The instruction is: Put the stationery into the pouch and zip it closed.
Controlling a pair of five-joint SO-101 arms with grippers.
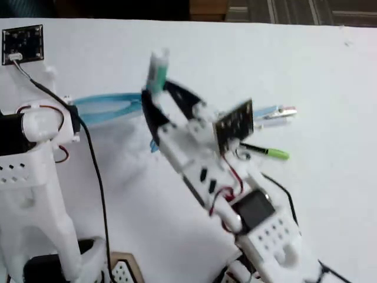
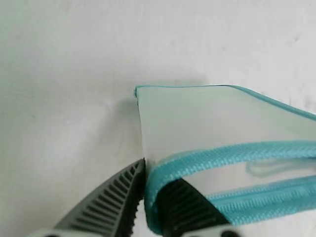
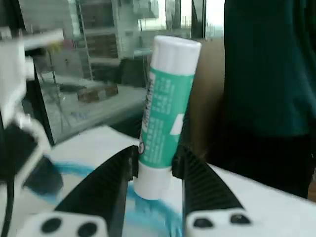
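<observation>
When setting up the insertion move, treat the right end effector [image 3: 154, 163] as closed on the glue stick [image 3: 165, 113]: gripped low on the barrel, cap end up, long axis near upright, raised off the bench [image 1: 247, 53]. Treat the left end effector [image 2: 144, 170] as closed on the pouch [image 2: 197, 123], pinching the zipper edge [image 2: 207, 158] at one corner, with the two teal tapes seemingly parted and the mouth judged open. From the high view, place the pouch along the bench between the two arms, long axis running from the left arm toward the right end effector, the end away from the left arm just under or just beside the stick; cannot tell whether directly beneath. Expect a mismatch of axes: stick upright, mouth lying along the bench. Tilt the stick toward the pouch's long axis before lowering, leading with the base end, aiming down and toward the left arm. Leave the carrying to the right arm, nearest and loaded; use the left arm for anchoring only. Count the green marker [image 1: 268, 152] and the pale pen [image 1: 277, 112] as not yet packed, lying on the bench beyond the right arm, well apart from the pouch.
</observation>
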